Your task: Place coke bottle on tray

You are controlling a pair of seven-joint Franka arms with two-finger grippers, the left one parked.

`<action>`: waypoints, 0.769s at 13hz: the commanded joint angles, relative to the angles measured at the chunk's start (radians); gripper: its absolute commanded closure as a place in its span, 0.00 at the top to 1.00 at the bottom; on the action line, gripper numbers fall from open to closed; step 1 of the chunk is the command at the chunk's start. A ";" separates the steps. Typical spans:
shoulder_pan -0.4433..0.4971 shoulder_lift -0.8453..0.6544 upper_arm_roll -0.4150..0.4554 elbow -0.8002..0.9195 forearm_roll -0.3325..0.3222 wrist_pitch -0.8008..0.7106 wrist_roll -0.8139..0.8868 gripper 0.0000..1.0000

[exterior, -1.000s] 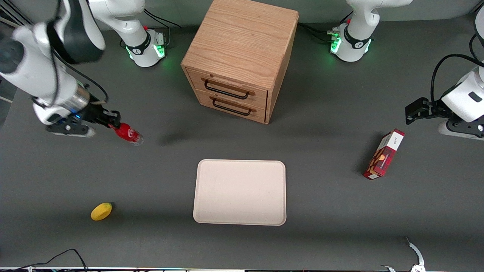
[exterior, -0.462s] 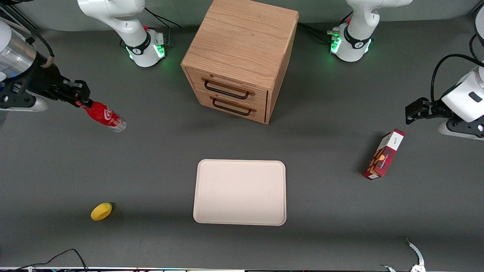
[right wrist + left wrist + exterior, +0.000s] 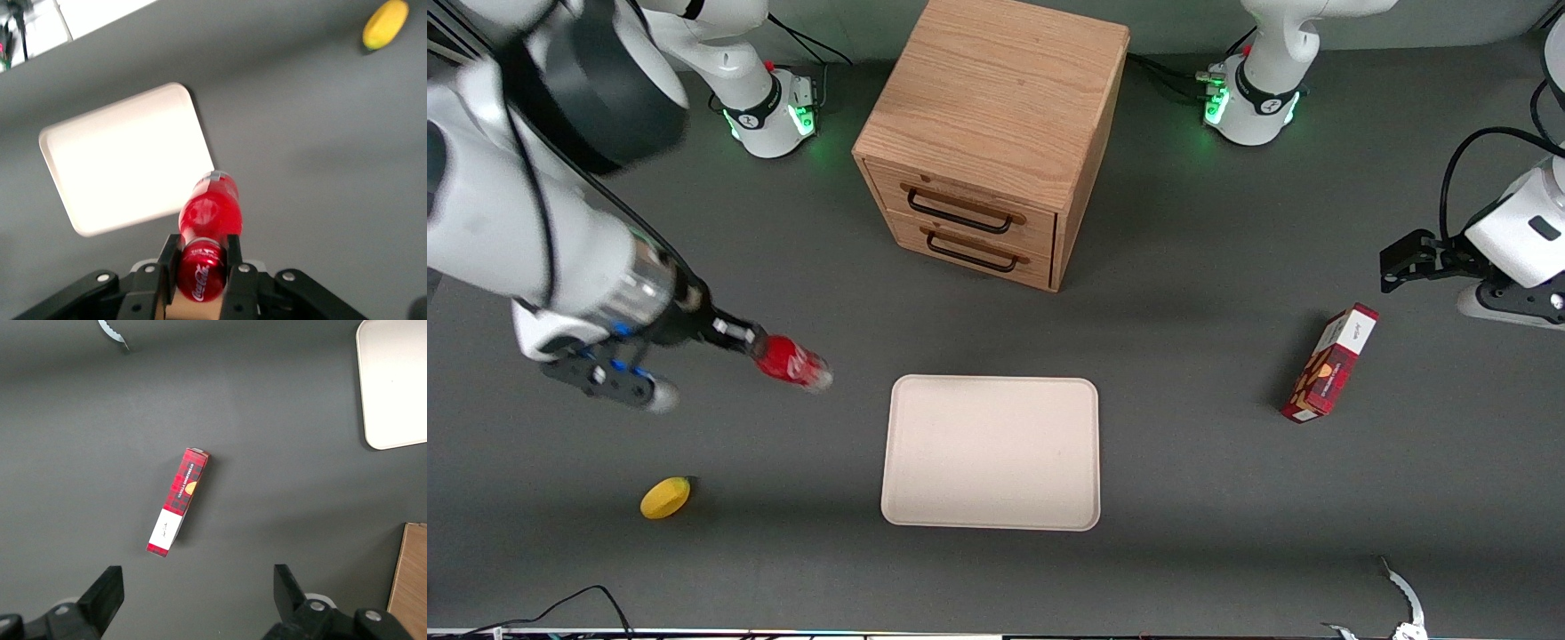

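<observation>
While your claw [image 3: 740, 338] pinches the coke bottle [image 3: 793, 364] by its cap end, the bottle hangs tilted above the worktop [image 3: 783, 533], just beside the tray [image 3: 991, 453] toward the working arm's end. Around the tray you've got a lemon [image 3: 664, 497] nearer the camera, the wooden drawer cabinet [image 3: 991, 133] farther off, and a red carton box [image 3: 1329, 363] toward the parked arm's end.

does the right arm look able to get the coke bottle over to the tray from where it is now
Probably yes. The claw is shut on the coke bottle, held above the table beside the tray. Nothing stands between them; the lemon lies nearer the front camera, off the path.
</observation>
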 commanded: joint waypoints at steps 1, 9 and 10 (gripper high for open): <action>0.054 0.175 0.009 0.099 -0.059 0.150 0.188 0.00; 0.103 0.352 0.015 0.093 -0.155 0.361 0.336 0.00; 0.103 0.360 0.017 0.090 -0.162 0.373 0.339 0.00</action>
